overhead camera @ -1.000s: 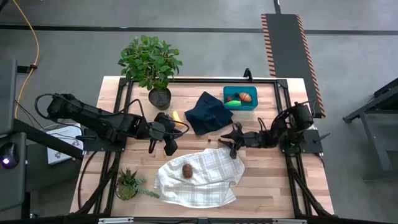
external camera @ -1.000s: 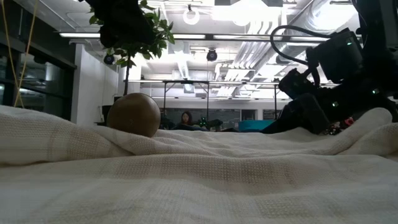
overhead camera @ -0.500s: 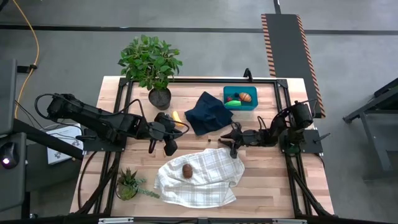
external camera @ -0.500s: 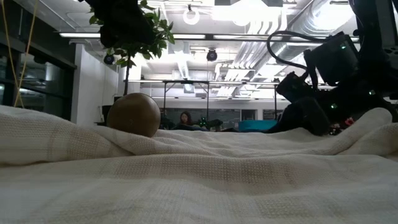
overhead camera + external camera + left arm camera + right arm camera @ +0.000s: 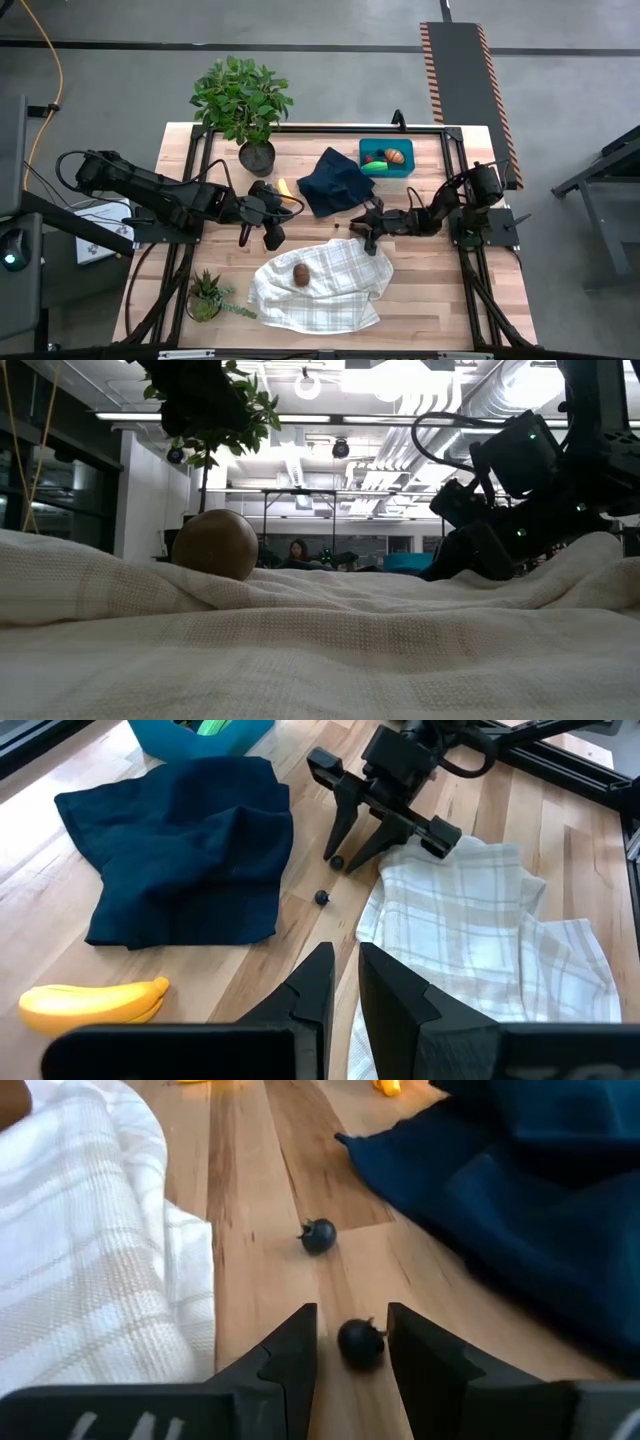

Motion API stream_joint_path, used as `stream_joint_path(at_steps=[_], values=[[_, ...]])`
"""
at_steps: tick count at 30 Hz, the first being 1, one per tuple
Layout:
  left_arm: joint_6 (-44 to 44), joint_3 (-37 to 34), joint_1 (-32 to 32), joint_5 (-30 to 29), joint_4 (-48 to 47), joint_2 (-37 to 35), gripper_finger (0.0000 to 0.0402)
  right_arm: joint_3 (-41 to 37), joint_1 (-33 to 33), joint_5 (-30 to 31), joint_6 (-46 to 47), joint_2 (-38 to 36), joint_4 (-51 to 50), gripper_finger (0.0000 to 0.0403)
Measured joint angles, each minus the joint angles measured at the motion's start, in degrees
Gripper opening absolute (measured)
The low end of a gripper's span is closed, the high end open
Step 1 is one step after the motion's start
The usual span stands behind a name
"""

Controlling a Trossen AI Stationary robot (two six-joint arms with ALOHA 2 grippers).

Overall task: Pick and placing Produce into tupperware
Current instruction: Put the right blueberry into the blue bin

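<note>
Two tiny dark cherries lie on the bare wood between the navy cloth and the white checked cloth. My right gripper is low over the table and open. One cherry sits between its fingertips and the other cherry lies just beyond. The teal tupperware at the far right holds an orange and a green piece. A banana lies beside the navy cloth, and a brown kiwi rests on the white cloth. My left gripper hangs shut above the table near the banana.
A tall potted plant stands at the far left and a small plant at the near left. The navy cloth lies crumpled between the banana and the tupperware. Black frame rails border the table's sides.
My right gripper has crept toward the table's left along the wood, closing in on the cherries, with its fingers still apart. My left arm has kept still.
</note>
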Motion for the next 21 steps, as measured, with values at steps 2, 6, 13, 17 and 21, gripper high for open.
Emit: stream_joint_path(at_steps=[2, 6, 13, 17, 21], values=[[0.00, 0.00, -0.01, 0.00, -0.01, 0.00, 0.0040, 0.00, -0.32, -0.05, 0.75, 0.00, -0.93, 0.0113], [0.00, 0.00, -0.02, 0.00, -0.02, 0.00, 0.0040, 0.02, -0.47, -0.31, 0.86, -0.09, -1.57, 0.0113], [0.23, 0.00, 0.00, 0.00, -0.04, 0.00, 0.0040, 0.04, -0.51, -0.20, 0.84, -0.09, -1.86, 0.0092], [0.28, 0.00, -0.02, 0.00, -0.02, 0.00, 0.0040, 0.02, -0.51, -0.11, 0.85, -0.09, -1.92, 0.0068], [0.28, 0.00, 0.00, 0.00, -0.02, 0.00, 0.0040, 0.02, -0.51, -0.07, 0.86, -0.09, -1.88, 0.0053]])
